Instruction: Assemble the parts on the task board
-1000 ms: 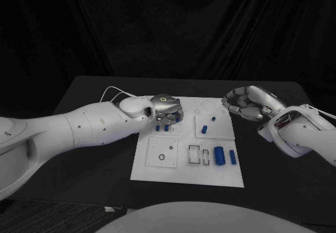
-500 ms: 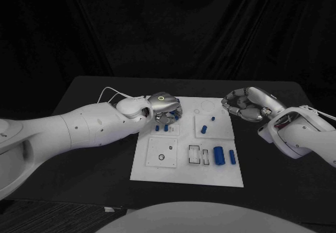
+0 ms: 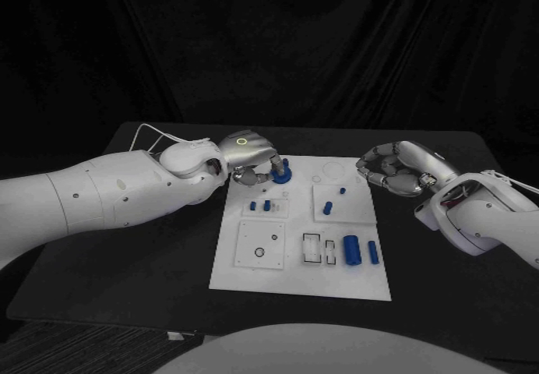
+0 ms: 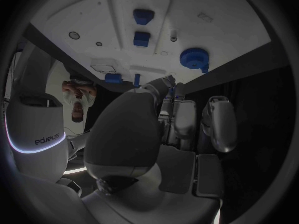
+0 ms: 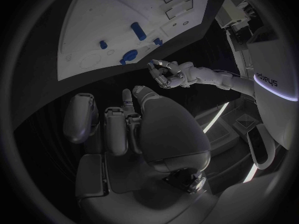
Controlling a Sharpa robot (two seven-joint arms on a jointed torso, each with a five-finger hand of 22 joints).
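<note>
Our left hand (image 3: 251,158) hangs at the task board's (image 3: 301,280) far edge, fingers nearly closed, just beside the round blue part (image 3: 281,172) at the board's eleven o'clock corner. Our right hand (image 3: 396,167) hovers off the three o'clock side, fingers curled on nothing. We judge the next grasp should straddle that part squarely. It looks squat, disc-like, with a raised hub.

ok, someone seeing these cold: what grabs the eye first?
The white task board in the middle of the black table, dotted with small blue parts. Then the left robot hand at the board's far edge, beside a round blue part, and the right robot hand curled in off the board's far right corner.
</note>
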